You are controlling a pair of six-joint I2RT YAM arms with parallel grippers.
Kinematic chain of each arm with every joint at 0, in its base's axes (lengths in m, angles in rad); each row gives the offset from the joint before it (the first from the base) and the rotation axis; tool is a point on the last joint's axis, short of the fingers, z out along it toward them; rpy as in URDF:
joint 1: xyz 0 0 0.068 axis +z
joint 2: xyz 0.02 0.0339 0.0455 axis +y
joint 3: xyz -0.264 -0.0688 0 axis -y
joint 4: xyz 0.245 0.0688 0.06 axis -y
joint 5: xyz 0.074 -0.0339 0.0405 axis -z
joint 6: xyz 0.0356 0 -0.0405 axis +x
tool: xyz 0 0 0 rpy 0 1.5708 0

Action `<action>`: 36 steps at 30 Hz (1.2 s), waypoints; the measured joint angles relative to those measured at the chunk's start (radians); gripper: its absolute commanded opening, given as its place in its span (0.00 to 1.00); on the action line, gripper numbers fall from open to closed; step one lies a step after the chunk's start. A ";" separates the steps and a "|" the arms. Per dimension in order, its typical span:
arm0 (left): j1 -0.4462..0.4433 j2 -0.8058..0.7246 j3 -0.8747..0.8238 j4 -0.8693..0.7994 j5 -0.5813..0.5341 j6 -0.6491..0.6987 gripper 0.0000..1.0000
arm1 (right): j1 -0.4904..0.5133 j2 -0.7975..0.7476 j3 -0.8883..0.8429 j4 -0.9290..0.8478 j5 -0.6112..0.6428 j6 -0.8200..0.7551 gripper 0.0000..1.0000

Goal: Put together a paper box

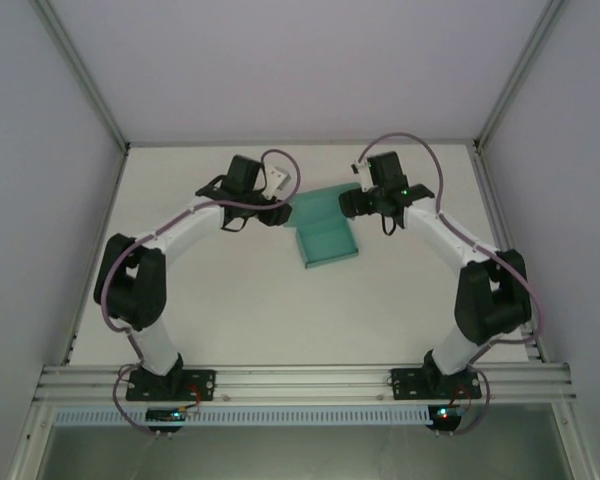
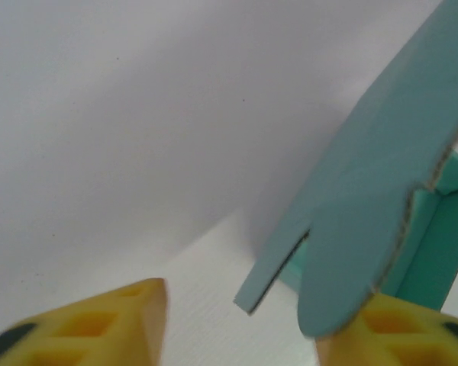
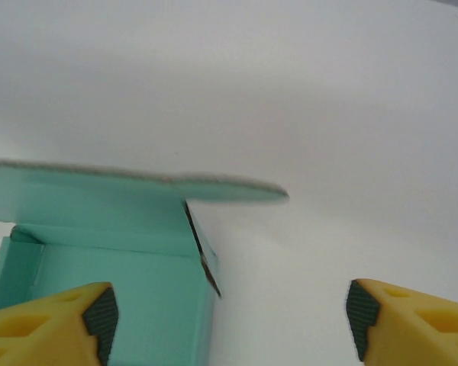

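The teal thin-card paper box rests on the white table as an open tray with its walls raised. Its long axis runs away from the arm bases.

The lid flap stands at the far end, directly between the two tools.

- **Left gripper:** spread, pinching nothing. The flap leans across its yellow finger on the box side.
- **Right gripper:** spread wide and empty. The tray corner lies ahead and to its left.

Both arms are judged about equally near. No brand, label or writing can be read.
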 measured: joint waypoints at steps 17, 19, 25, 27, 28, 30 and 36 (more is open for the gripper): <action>-0.002 0.099 0.126 -0.092 0.016 0.071 0.32 | -0.022 0.142 0.102 -0.063 -0.142 -0.048 0.17; -0.005 0.109 0.140 -0.101 0.023 0.074 0.25 | -0.022 0.148 0.104 -0.066 -0.141 -0.046 0.16; -0.008 0.118 0.181 -0.113 0.046 0.099 0.07 | -0.020 0.155 0.104 -0.077 -0.123 -0.048 0.07; -0.010 0.119 0.192 -0.116 0.048 0.107 0.03 | -0.012 0.155 0.104 -0.077 -0.109 -0.043 0.05; -0.011 0.119 0.194 -0.118 0.047 0.111 0.01 | -0.008 0.154 0.104 -0.076 -0.100 -0.042 0.05; -0.013 0.119 0.194 -0.127 0.045 0.113 0.00 | -0.001 0.154 0.104 -0.073 -0.081 -0.034 0.02; -0.022 0.122 0.193 -0.126 0.034 0.082 0.00 | 0.029 0.133 0.080 -0.053 -0.003 0.026 0.02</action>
